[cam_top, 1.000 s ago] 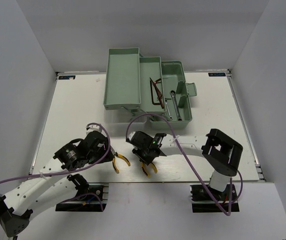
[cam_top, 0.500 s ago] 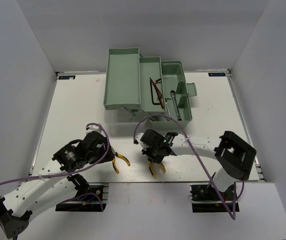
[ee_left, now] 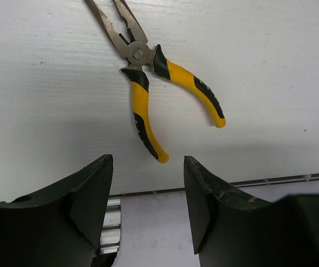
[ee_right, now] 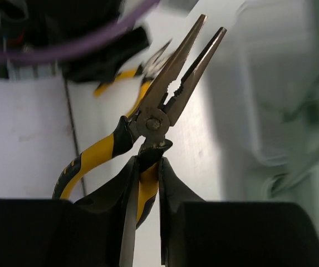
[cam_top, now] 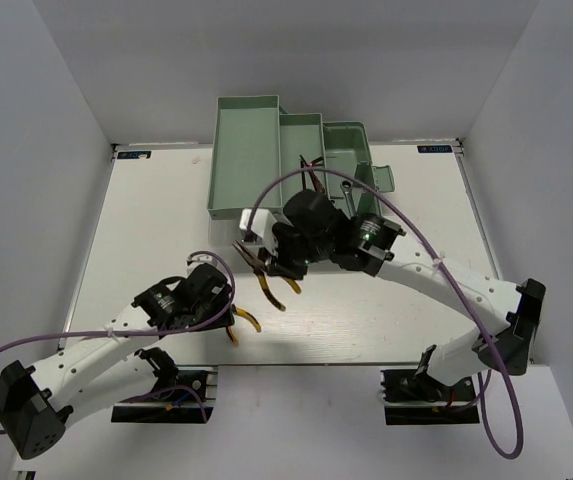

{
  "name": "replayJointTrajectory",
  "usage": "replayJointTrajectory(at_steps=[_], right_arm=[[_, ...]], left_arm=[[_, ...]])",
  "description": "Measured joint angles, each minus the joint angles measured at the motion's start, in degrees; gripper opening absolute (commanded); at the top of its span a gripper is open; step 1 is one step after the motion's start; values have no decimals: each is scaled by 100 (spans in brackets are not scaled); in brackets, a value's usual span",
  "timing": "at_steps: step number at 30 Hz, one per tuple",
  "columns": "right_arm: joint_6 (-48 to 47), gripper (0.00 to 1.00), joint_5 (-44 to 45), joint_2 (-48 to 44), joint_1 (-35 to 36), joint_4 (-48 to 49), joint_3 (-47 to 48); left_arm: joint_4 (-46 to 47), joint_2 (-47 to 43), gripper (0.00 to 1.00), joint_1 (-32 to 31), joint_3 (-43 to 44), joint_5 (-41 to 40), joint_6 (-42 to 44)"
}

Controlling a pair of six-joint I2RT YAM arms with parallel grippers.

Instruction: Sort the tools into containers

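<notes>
Yellow-handled pliers (ee_left: 138, 54) lie flat on the white table (cam_top: 146, 230) by its near edge. L gripper (ee_left: 147, 183) hovers just above them, fingers apart, touching nothing. Mid-table, R gripper (ee_right: 147, 167) is clamped on one handle of 2nd pliers (ee_right: 155, 125), held up off the table. Far side: pale green toolbox (cam_top: 228, 160), trays fanned out, w/ small hacksaw (cam_top: 309, 168) in mid tray & wrench (cam_top: 347, 188) in rt-most section, both partly hidden by R arm.

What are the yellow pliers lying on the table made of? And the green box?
Pliers on the table: the nose looks like steel, dull grey with brownish specks, maybe rust. Their handles look like rubbery plastic sleeves, yellow with black patches. Green toolbox: probably moulded plastic, one even pale colour with a smooth matt surface and thin walls.
</notes>
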Motion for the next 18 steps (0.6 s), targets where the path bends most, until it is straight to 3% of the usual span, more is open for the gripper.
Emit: replayJointTrajectory(at_steps=[7,13,18], right_arm=[[-122,0,1480,1034,-92,367,2022],[-389,0,3034,2238,-444,1541,2865],[-824,0,3755,3182,-671,2608,2979]], left_arm=[[118,79,64,-35,-94,-74,-151],[214,179,64,-70,-258,-114,-278],[197,208,64,-94,-297,-133,-348]])
